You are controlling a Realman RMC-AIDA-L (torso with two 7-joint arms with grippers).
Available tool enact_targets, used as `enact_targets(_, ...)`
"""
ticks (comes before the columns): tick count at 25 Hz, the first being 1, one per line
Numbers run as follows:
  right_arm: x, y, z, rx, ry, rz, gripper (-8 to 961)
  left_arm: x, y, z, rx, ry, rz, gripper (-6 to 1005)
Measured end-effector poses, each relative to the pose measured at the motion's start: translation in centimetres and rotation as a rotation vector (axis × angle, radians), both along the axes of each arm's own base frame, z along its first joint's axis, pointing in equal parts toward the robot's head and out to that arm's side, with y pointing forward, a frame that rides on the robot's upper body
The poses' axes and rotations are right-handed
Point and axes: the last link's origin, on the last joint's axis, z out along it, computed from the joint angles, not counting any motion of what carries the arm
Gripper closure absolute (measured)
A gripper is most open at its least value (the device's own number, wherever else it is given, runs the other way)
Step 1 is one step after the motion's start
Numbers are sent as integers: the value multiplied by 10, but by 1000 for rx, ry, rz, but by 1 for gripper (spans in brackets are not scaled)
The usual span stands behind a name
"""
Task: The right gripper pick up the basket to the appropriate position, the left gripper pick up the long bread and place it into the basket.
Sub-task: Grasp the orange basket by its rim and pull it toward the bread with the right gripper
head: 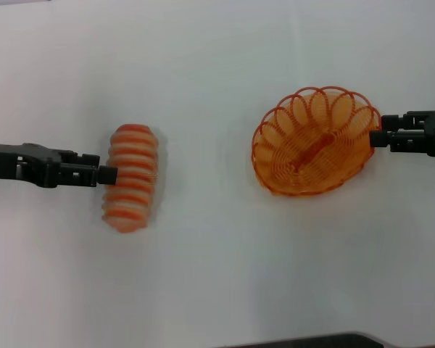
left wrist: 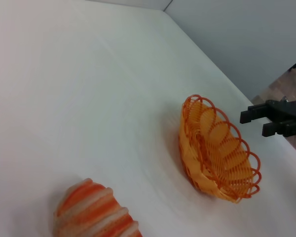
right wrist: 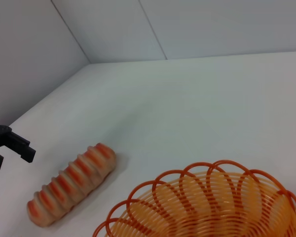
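Observation:
The long bread [head: 133, 177], striped orange and cream, lies on the white table at the left. It also shows in the left wrist view [left wrist: 91, 212] and the right wrist view [right wrist: 71, 183]. My left gripper [head: 109, 174] is level with the bread's left side, right at it, and the right wrist view [right wrist: 7, 152] shows it open and empty. The orange wire basket [head: 315, 141] sits at the right and looks tilted in the left wrist view [left wrist: 217, 153]. My right gripper [head: 378, 138] is at the basket's right rim. In the left wrist view [left wrist: 256, 123] it is open, a little apart from the rim.
The white table [head: 217, 275] stretches between the bread and the basket. A dark edge [head: 312, 341] shows at the near side. Grey walls [right wrist: 212, 24] stand behind the table.

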Motion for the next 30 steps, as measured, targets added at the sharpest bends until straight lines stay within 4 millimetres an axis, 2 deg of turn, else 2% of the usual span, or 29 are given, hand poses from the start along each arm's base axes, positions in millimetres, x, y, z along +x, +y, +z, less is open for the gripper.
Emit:
enact_targets(7, -6, 2, 2, -6, 16, 18, 338, 0, 0, 0, -1, -1, 0, 309)
enact_targets(11, -15, 10, 9, -4, 31, 46, 339, -1, -1, 0, -2, -1, 2, 310)
enact_targets(18, -50, 50, 30, 18, -5, 71, 341, -1, -2, -1, 1, -6, 0, 310)
enact_targets(22, -75, 74, 34, -26, -103, 56, 342, 0, -2, -3, -3, -9, -3, 310)
enact_targets(25, -88, 88, 30, -89, -232, 28, 343, 1, -2, -4, -2, -13, -5, 310)
enact_targets(30, -100, 105, 18, -165, -457, 5, 344, 4, -2, -6, -3, -19, -12, 309)
